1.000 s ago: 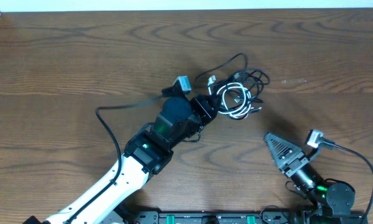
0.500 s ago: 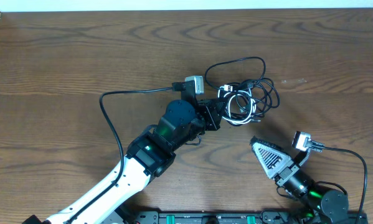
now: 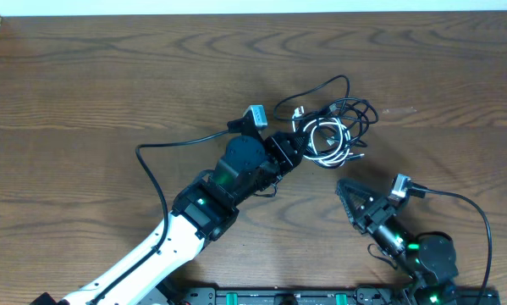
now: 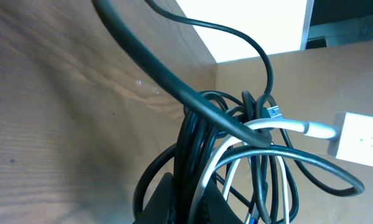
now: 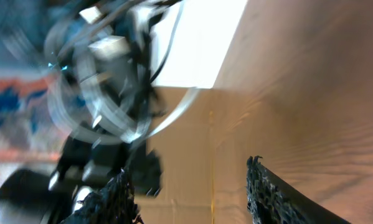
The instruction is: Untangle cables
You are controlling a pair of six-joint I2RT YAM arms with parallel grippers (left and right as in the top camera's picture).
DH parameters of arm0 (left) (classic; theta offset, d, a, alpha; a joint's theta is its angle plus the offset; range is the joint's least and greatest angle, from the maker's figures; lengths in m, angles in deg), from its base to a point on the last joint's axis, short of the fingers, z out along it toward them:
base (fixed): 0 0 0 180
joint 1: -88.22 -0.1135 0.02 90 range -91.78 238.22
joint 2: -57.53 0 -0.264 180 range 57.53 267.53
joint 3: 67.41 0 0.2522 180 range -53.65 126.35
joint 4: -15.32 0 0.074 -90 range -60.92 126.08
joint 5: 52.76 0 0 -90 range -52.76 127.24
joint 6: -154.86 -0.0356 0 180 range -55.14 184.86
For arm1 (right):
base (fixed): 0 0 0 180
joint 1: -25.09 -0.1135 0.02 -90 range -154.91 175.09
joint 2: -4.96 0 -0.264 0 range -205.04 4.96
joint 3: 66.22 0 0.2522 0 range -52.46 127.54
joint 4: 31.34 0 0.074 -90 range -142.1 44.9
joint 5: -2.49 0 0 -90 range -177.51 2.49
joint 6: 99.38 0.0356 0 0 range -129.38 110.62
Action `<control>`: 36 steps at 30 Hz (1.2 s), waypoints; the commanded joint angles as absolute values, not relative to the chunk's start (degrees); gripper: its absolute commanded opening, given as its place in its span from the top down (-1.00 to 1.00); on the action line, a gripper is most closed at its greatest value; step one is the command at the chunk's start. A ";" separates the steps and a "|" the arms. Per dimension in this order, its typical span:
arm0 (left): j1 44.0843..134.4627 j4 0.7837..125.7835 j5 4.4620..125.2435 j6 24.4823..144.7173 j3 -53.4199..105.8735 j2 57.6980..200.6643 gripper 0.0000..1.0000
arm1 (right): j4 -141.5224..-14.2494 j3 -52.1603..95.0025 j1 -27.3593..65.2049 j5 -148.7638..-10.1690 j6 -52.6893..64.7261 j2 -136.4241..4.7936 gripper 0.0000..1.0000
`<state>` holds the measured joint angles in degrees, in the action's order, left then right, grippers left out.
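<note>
Cables knotted in one bundle, nothing freed yet.
Overhead: your left gripper (image 3: 289, 155) is clamped on the cables (image 3: 331, 129), a black-and-white tangle at one o'clock of the table (image 3: 84, 76) centre. The right gripper (image 3: 355, 200) sits at five o'clock, jaws apart, empty. Left wrist: loops cross tightly, with a white plug end (image 4: 360, 140) at three o'clock. Right wrist: blurred, bundle probably ahead; every loop is left to separate.

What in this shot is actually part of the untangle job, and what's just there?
Job: cables, black and white, bundled; left gripper, shut on them; right gripper, open, holding nothing.
Just there: left arm's own lead; right arm's own lead; table.
</note>
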<state>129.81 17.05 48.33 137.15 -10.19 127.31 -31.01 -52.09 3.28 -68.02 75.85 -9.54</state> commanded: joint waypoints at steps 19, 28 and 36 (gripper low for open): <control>131.99 17.33 50.93 140.00 -9.84 127.18 0.85 | -14.49 -52.14 2.91 -76.00 85.84 -28.36 0.07; 131.97 20.59 43.85 139.95 -9.84 127.18 0.85 | -13.38 -52.14 2.91 -75.89 86.04 -29.50 -0.17; 131.91 29.07 33.73 153.81 -9.84 127.18 0.85 | -11.78 -52.14 2.91 -68.81 77.34 -29.52 -0.35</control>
